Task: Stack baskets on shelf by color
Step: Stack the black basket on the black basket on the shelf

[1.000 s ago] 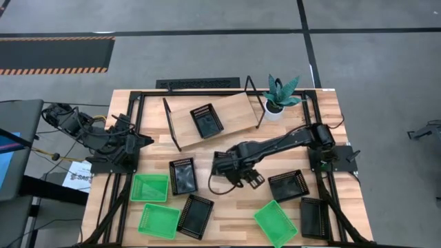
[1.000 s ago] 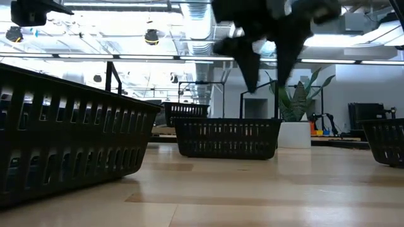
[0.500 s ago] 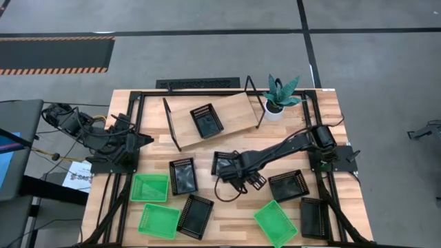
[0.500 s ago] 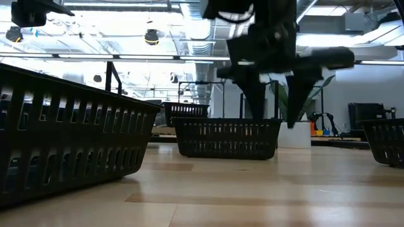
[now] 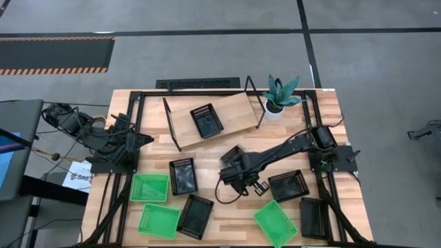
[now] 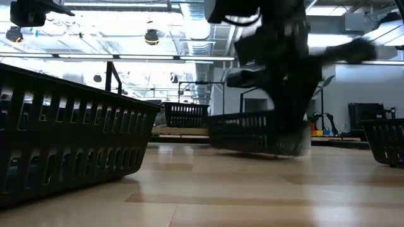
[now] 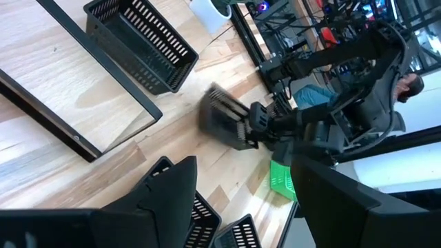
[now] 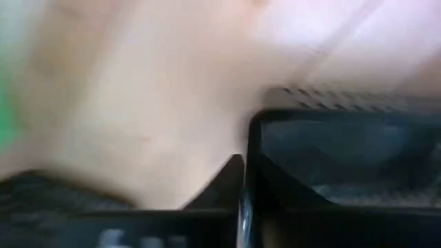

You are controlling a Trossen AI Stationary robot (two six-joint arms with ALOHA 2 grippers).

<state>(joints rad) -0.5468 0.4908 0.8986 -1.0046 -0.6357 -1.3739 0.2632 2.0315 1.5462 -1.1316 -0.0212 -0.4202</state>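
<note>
A black mesh-sided basket (image 5: 232,160) is pinched at its rim by the right gripper (image 5: 238,170), tilted, one end raised off the table (image 5: 227,227).

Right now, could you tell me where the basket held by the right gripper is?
In the high view the black basket sits mid-table in the right gripper, just in front of the shelf.
</note>
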